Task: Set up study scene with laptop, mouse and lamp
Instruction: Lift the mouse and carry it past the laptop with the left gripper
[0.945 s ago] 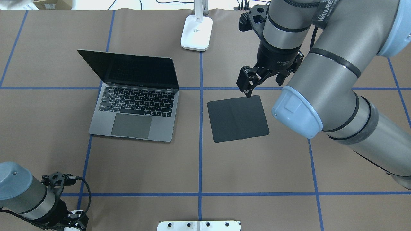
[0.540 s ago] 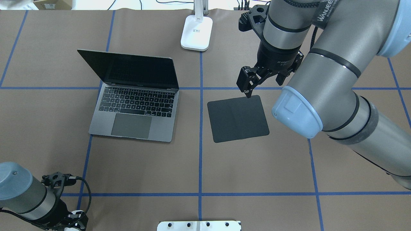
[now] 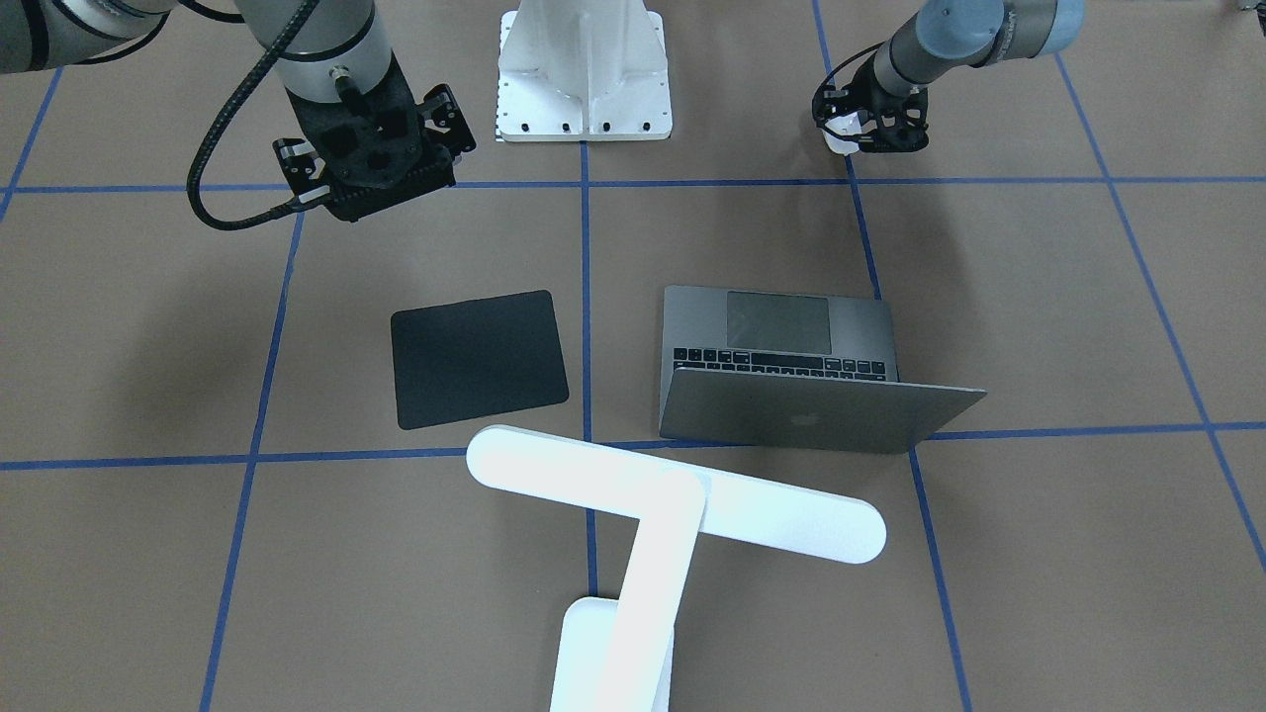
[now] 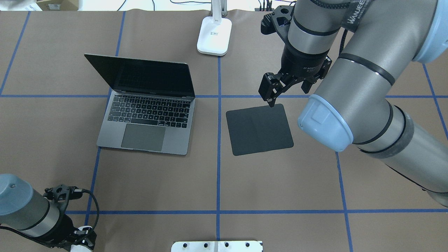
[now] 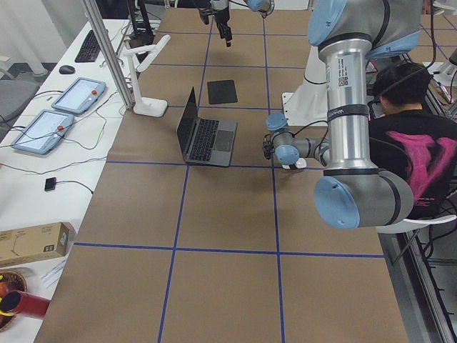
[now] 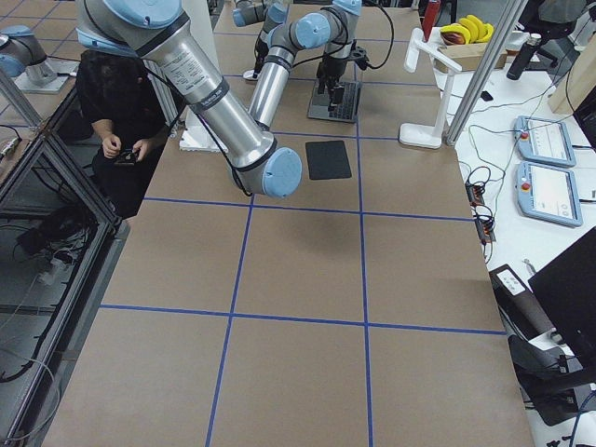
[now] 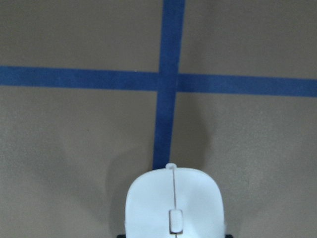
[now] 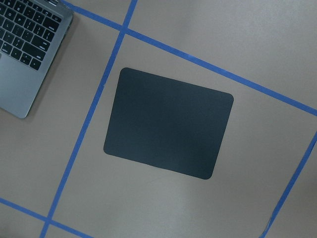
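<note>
Seen from across the table, the left gripper (image 3: 870,127) sits low over the brown-papered table (image 3: 1039,613), close to the robot. A small glossy white oval mouse (image 3: 840,140) peeps out beside it. The open slim space-grey metal laptop (image 3: 781,341) lies well ahead of it, and the white desk lamp with the long flat bar head (image 3: 673,494) stands beyond that. From overhead, the right gripper (image 4: 287,91) hangs empty, fingers spread, high above the far edge of the thin black rectangular mat (image 4: 259,129). Both side views show the grippers too small to add anything. The left wrist camera has the mouse filling the lower middle, with a sliver of black jaw against each flank. It looks clamped on the mouse, though I cannot tell whether the mouse is lifted. The right wrist camera shows the mat bare directly beneath, with a corner of the laptop off to one side. To do this well, I'd carry the mouse low and level across to the mat, skirting the laptop's near edge. I'd keep a firm squeeze, since that slick shell could slip. The right arm should pull clear of the mat first, and the mouse should go down with its nose pointing away from the robot.
</note>
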